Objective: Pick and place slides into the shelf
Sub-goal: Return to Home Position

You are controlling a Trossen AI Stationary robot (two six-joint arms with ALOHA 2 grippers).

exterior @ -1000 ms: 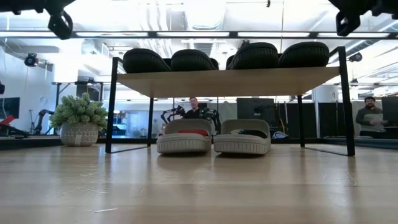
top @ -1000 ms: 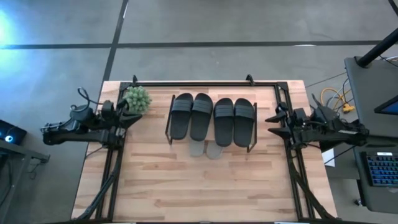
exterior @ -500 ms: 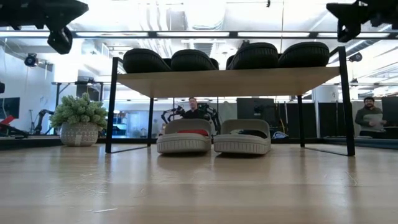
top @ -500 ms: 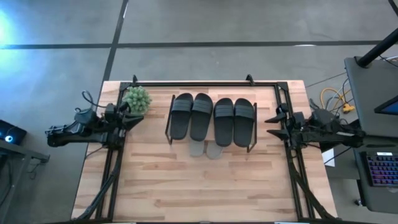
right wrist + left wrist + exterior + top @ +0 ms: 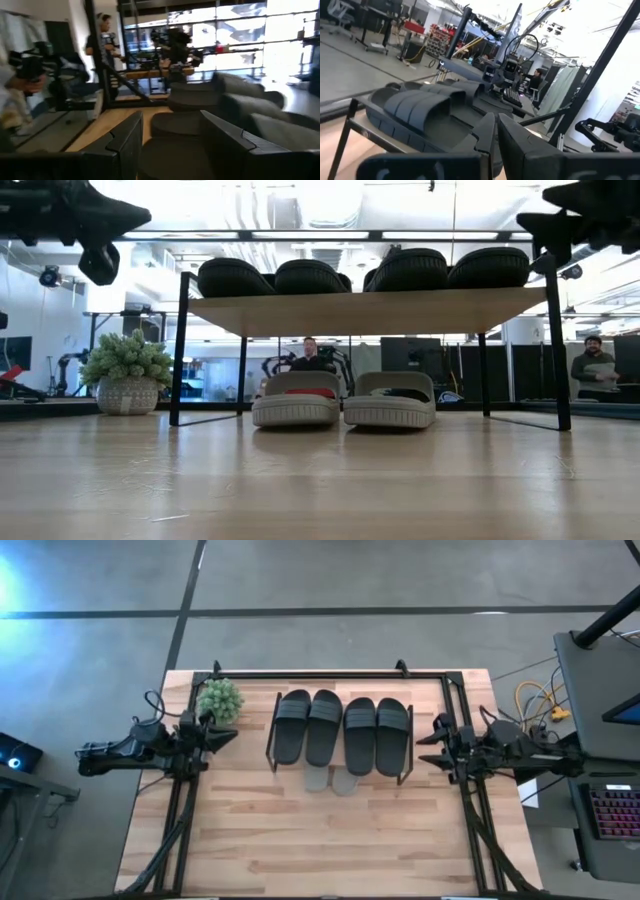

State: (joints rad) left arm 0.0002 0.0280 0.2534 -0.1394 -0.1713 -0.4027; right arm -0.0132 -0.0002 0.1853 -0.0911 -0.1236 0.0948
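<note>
Four black slides (image 5: 342, 730) lie side by side on top of the shelf (image 5: 271, 745), soles down; in the low view they sit on its top level (image 5: 370, 310). Two pale grey-green slides (image 5: 332, 781) stand on the table under the shelf, and they also show in the low view (image 5: 342, 400). My left gripper (image 5: 232, 736) is shut and empty, raised off the table to the left of the shelf and pointing at it. My right gripper (image 5: 424, 750) is open and empty, raised to the right of the shelf and pointing at it; its wrist view (image 5: 170, 135) looks across the black slides.
A potted green plant (image 5: 220, 698) stands at the far left of the table, close to my left gripper. A black rail frame (image 5: 330, 674) edges the table. People (image 5: 596, 370) are in the room beyond the table. Bare wood lies in front of the shelf.
Both arms have reached in toward the shelf and come down a little: my left gripper has gone toward the table's right, my right gripper toward the table's left. The slides have stayed where they were.
</note>
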